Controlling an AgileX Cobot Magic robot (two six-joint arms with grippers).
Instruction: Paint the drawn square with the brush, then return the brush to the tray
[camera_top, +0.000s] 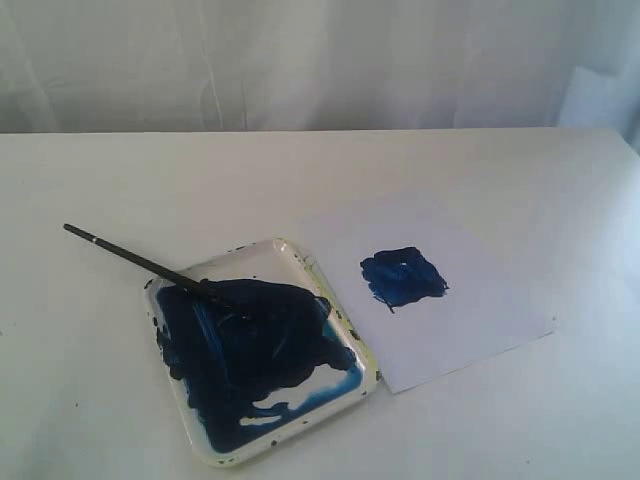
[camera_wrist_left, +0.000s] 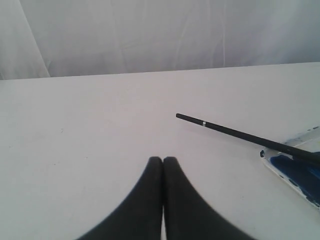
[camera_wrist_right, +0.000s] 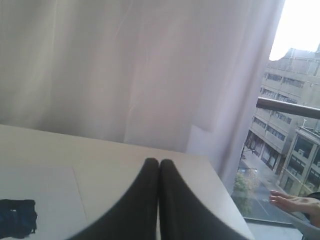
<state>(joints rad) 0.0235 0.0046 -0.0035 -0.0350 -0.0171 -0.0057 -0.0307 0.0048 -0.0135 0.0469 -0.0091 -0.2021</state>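
Observation:
The drawn square (camera_top: 403, 276) on the white paper sheet (camera_top: 470, 310) is smeared dark blue; its edge also shows in the right wrist view (camera_wrist_right: 17, 217). The tray (camera_top: 364, 350), full of dark blue paint, lies left of the paper. The brush (camera_top: 140, 259) rests with its tip in the tray and its black handle sticking out over the far-left rim onto the table. In the left wrist view the brush (camera_wrist_left: 235, 132) and a tray corner (camera_wrist_left: 280, 170) lie ahead, apart from my shut, empty left gripper (camera_wrist_left: 163, 160). My right gripper (camera_wrist_right: 159, 162) is shut and empty, pointing past the table's edge.
A white curtain (camera_top: 300, 60) hangs behind the white table (camera_top: 150, 170). Right wrist view shows the table's far corner (camera_wrist_right: 210, 165) and a window with buildings beyond. Neither arm appears in the exterior view.

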